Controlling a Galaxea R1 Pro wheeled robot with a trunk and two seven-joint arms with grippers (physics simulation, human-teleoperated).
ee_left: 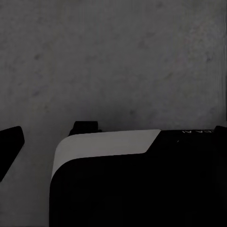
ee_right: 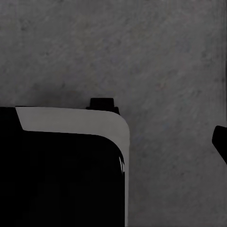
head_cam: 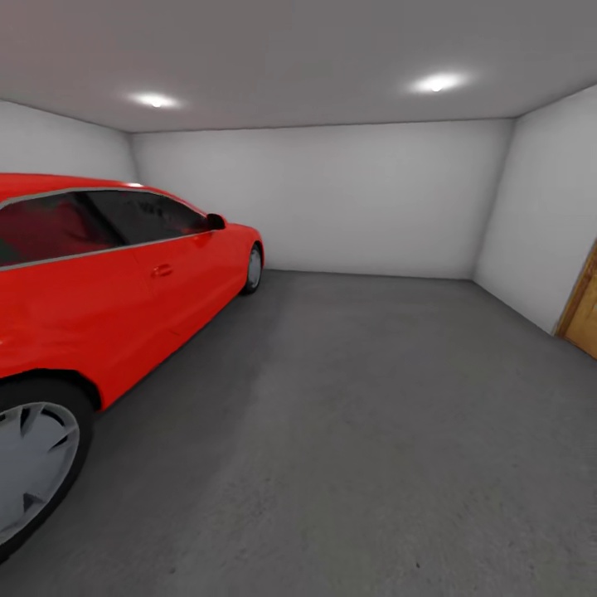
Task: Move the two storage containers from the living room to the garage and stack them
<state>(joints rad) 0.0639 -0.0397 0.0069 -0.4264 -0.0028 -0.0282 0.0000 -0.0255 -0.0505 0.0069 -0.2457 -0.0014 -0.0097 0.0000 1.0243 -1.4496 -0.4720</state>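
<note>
I am in the garage, and the two storage containers are out of view. The dark grey concrete floor point(head_cam: 356, 431) stretches ahead to the white back wall point(head_cam: 332, 199). My left gripper point(ee_left: 114, 138) hangs over the floor point(ee_left: 113, 56), one dark fingertip point(ee_left: 9, 145) at each side of its view, open and holding nothing. My right gripper point(ee_right: 113, 142) also hangs over the floor point(ee_right: 156, 52), with one fingertip point(ee_right: 220, 142) far out at the picture's edge, open and holding nothing.
A red car point(head_cam: 108, 290) is parked along the left, its wheel point(head_cam: 33, 464) close to me. A wooden door point(head_cam: 584, 311) stands in the right wall. My own black and white base point(ee_left: 132, 184) point(ee_right: 61, 175) sits below both grippers.
</note>
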